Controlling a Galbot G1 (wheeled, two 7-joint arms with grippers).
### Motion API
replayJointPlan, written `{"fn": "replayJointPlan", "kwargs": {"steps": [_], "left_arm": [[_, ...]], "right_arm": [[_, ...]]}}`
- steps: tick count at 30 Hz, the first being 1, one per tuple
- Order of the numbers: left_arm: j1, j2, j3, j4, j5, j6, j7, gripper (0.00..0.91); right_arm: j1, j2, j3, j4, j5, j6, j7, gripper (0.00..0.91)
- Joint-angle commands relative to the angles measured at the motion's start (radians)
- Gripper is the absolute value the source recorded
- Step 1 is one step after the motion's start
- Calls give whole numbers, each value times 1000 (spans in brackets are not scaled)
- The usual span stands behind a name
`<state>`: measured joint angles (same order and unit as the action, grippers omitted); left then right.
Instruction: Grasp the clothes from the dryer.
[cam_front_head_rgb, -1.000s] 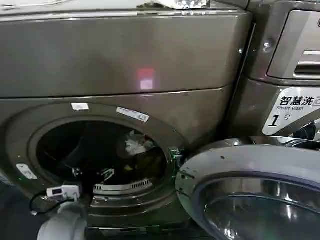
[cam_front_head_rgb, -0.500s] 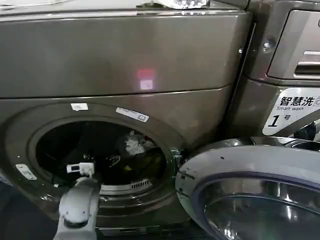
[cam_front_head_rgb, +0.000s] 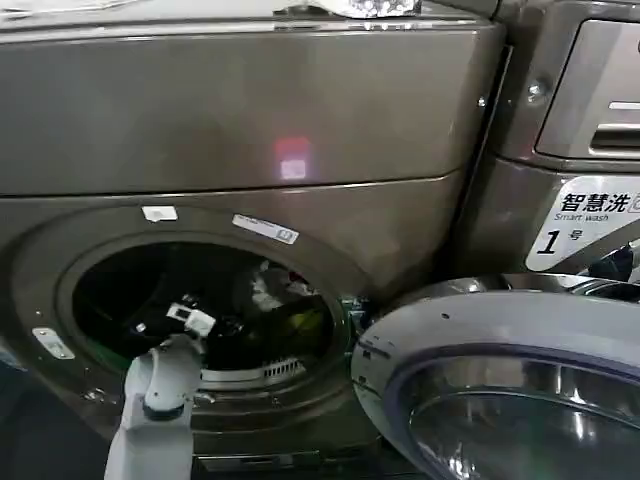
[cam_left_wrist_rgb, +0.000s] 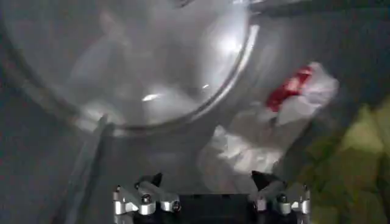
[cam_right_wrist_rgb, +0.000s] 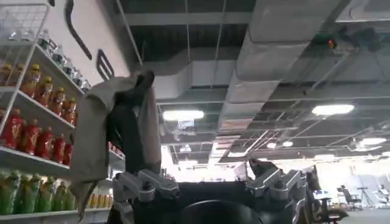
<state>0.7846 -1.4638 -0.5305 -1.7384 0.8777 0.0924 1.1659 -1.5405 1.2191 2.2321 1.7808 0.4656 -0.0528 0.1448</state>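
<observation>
The dryer (cam_front_head_rgb: 250, 110) is the big bronze-grey machine on the left, and its round mouth stands open. The clothes (cam_front_head_rgb: 278, 290) lie inside the drum toward the right: a white and red bundle (cam_left_wrist_rgb: 274, 115) with a yellow-green piece (cam_left_wrist_rgb: 356, 158) beside it. My left arm reaches into the drum mouth. Its left gripper (cam_front_head_rgb: 225, 325) (cam_left_wrist_rgb: 209, 181) is open, a short way before the white bundle and not touching it. My right gripper (cam_right_wrist_rgb: 198, 146) points up at a ceiling, jaws apart, with a pale cloth (cam_right_wrist_rgb: 97, 140) hanging in the background behind the left finger.
The dryer's round glass door (cam_front_head_rgb: 500, 380) hangs open at the lower right, close to my left arm's path. A second machine with a "Smart wash" label (cam_front_head_rgb: 590, 215) stands on the right. The shiny drum back wall (cam_left_wrist_rgb: 140, 61) lies beyond the gripper.
My left arm has risen from below the drum rim and pushed in through the mouth, moving right toward the clothes. The clothes have not moved.
</observation>
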Motion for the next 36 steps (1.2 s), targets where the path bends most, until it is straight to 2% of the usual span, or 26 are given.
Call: {"fn": "replayJointPlan", "kwargs": {"steps": [1,8,13,28,36], "left_arm": [[-92,-1,7,107,70,-146,182,907],[-109,-22,10,123,285,-221,183,907],[-112,-35,25,130,378,-236,182,907],[-171,-49,47,231,411,-228,182,907],[-199,-45,63,308,323,-201,181,907]], "right_arm": [[1,2,1,0,-3,1,0,907],[2,5,1,4,-6,1,1,907],[-1,4,3,8,-6,0,1,907],[-2,7,0,5,-7,1,0,907],[2,6,-3,7,-7,1,0,907]]}}
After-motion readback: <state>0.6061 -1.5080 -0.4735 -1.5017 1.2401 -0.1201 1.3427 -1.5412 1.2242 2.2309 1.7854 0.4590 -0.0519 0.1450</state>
